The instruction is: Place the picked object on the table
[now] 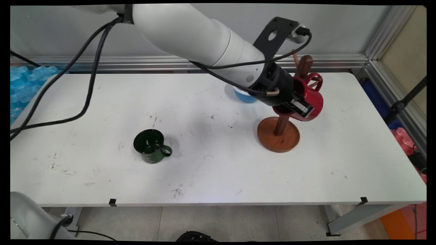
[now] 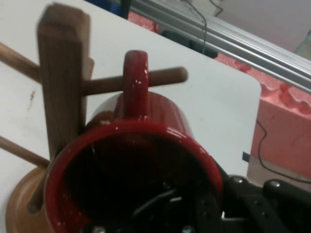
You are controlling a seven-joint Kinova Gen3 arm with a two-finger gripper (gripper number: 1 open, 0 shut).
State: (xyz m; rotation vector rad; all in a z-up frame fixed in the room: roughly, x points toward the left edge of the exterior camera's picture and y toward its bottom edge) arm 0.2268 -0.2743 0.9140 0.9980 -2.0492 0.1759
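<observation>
Up at wooden mug tree with round base (image 1: pixel 278 137), black two-finger gripper (image 1: pixel 301 108) clamped on rim of glossy red ceramic mug (image 1: pixel 311 98), one finger inside mug, other outside. Hand view: red mug (image 2: pixel 141 160) tilted, handle looped over horizontal wooden peg (image 2: pixel 167 77) beside upright post. Dark green enamel mug (image 1: pixel 151 146) stands well apart on white table (image 1: pixel 218 177), pale lettering on side unreadable. Blue bowl (image 1: pixel 244 96) partly hidden behind arm.
</observation>
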